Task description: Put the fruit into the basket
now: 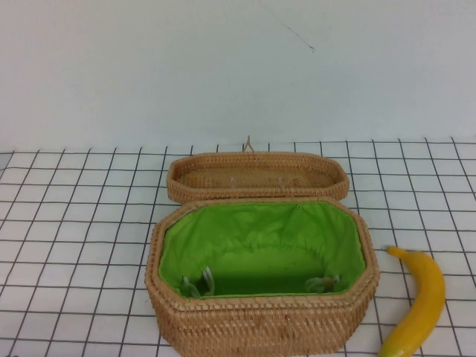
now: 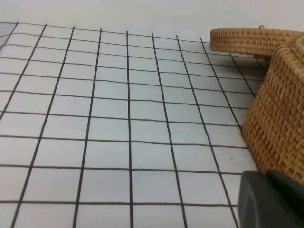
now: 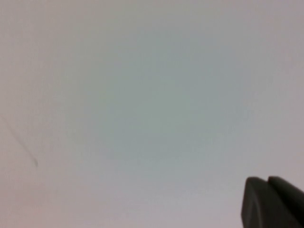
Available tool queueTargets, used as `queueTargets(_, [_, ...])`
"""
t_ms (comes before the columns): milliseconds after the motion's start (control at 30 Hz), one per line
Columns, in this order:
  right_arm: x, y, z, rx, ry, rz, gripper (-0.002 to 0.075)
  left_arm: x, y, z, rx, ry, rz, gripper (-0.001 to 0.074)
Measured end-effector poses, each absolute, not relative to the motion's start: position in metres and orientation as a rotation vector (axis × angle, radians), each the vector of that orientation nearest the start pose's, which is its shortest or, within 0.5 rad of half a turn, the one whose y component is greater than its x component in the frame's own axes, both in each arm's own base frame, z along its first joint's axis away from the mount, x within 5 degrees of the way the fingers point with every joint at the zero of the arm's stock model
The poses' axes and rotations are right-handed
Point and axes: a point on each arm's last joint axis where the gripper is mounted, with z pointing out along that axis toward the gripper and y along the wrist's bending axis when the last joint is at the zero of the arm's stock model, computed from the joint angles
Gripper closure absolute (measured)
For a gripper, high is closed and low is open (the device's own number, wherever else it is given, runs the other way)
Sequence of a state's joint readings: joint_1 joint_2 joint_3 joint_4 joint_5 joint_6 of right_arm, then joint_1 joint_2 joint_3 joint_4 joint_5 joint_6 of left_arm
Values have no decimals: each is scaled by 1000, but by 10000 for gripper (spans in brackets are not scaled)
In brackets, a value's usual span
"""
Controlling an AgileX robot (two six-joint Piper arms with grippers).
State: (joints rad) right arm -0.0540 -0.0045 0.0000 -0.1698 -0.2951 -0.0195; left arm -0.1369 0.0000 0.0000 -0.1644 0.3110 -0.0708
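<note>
The yellow banana lies on the gridded table just right of the basket, close to the near edge of the high view. The deep wicker basket with its green lining stands open and empty in the middle. Neither arm shows in the high view. My left gripper is shut and empty, well above the table to the left of the basket's woven wall. My right gripper is shut and empty and faces only a plain pale wall; the banana does not show in its view.
The shallow wicker lid with a small loop lies behind the basket, touching its back rim; it also shows in the left wrist view. A white wall stands behind the table. Gridded table surface stretches left of the basket.
</note>
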Motion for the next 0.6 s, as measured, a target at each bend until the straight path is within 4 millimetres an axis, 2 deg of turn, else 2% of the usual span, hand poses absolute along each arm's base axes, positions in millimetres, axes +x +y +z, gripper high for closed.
queueTargets(167, [33, 1, 265, -18, 848, -55, 728, 53, -12, 185, -45, 1800, -306, 738])
queueTargets(267, [24, -7, 274, 128, 701, 50, 728, 53, -12, 185, -45, 1800, -306, 738])
queueTargets(333, [21, -13, 283, 225, 683, 116, 728, 53, -12, 185, -45, 1800, -306, 738])
queueTargets(433, [11, -13, 317, 240, 676, 161, 728, 53, -12, 185, -45, 1800, -306, 738])
queueTargets(600, [1, -4, 364, 191, 894, 198, 728, 53, -12, 185, -45, 1800, -306, 738])
